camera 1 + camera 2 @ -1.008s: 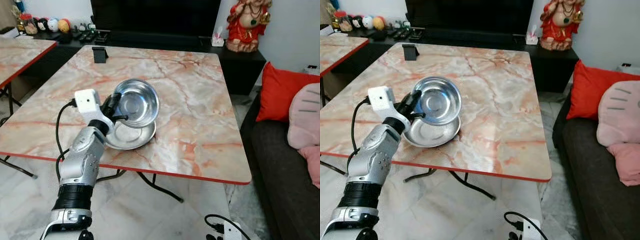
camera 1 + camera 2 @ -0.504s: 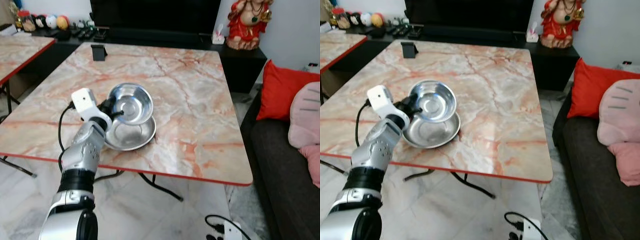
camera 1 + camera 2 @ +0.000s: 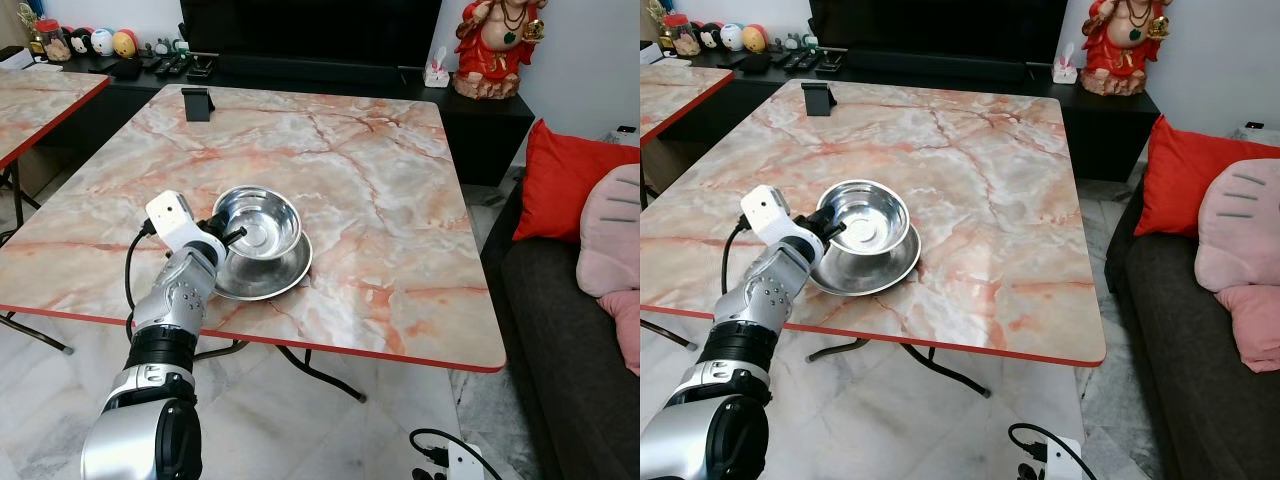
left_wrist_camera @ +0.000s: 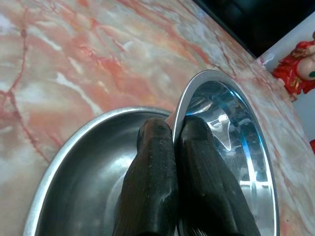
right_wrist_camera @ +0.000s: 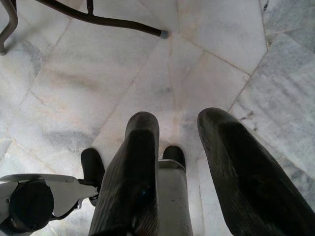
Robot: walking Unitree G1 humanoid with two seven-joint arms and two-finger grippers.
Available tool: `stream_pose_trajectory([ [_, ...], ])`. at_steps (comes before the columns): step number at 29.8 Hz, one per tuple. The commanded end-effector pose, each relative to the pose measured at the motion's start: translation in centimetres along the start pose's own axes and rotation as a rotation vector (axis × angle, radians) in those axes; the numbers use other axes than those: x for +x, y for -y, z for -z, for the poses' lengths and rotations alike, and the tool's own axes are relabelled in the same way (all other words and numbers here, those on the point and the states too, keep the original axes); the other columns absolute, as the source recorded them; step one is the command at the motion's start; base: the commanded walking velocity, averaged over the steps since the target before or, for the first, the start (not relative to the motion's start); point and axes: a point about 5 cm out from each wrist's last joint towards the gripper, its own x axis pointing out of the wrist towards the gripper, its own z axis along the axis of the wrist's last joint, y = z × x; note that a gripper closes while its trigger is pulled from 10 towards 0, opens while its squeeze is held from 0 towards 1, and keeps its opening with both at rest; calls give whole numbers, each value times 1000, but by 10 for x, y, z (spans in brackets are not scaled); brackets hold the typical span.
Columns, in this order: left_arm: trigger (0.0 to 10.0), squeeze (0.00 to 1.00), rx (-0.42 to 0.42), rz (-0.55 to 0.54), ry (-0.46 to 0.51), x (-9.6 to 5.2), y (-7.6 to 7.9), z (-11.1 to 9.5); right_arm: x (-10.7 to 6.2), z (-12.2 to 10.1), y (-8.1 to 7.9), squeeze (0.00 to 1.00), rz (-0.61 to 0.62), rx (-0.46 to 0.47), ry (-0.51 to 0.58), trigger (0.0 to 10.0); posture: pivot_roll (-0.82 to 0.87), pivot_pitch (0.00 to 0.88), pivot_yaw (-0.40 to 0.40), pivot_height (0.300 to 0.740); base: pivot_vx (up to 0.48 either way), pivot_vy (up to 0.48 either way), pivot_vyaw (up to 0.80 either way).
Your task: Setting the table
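Lowered since a second ago, the small shiny steel bowl point(image 3: 259, 220) hung above the wide shallow steel dish point(image 3: 268, 274), its rim pinched by my left gripper point(image 4: 173, 132); its underside stayed hidden

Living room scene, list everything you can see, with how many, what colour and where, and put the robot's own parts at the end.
bowl: one, shiny steel, tilted above the plate, rim pinched by the left pincer
plate: one, shiny steel, on the table's near left part
table: one, orange-veined marble top with red edge, centre
second table: one, same marble, far left
black stand: one, on the table's far left edge
statue: one, red and gold, on the dark cabinet behind
tissue box: one, white, beside the statue
round toys: several, mixed colours, back left shelf
cushions: one red, one pink, on the grey sofa at right
floor: pale marble tiles
left pincer: black fingers shut on the bowl's rim
right pincer: black fingers apart, hanging over the floor
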Motion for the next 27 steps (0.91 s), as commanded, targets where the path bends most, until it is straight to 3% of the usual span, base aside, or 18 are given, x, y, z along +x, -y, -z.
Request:
stream_pose_trajectory([
  [1,10000,0,6,-15,-8,2,2,-4,0,0,1,0,5,10,-5,10000,47,0,-47,740,0,0,0],
  [21,10000,0,21,-70,-138,-4,-5,12,0,0,1,0,0,3,-8,10000,52,0,-45,740,0,0,0],
  [22,10000,98,24,-72,-141,-5,-5,12,0,0,1,0,-1,3,-9,10000,53,0,-44,740,0,0,0],
  [23,10000,451,27,-74,-146,-5,-6,13,0,1,1,0,-1,3,-10,10000,53,0,-44,740,0,0,0],
  [24,10000,643,28,-76,-149,-5,-6,13,0,1,1,0,-1,2,-10,10000,53,0,-44,740,0,0,0],
  [25,10000,643,29,-77,-152,-5,-6,13,0,1,1,0,-1,2,-10,10000,53,0,-44,740,0,0,0],
  [26,10000,945,30,-73,-157,-5,-5,14,0,1,1,0,-1,2,-10,10000,53,0,-44,740,0,0,0],
  [27,10000,1000,32,-70,-161,-6,-4,15,0,1,1,0,-2,2,-11,10000,53,0,-44,740,0,0,0],
])
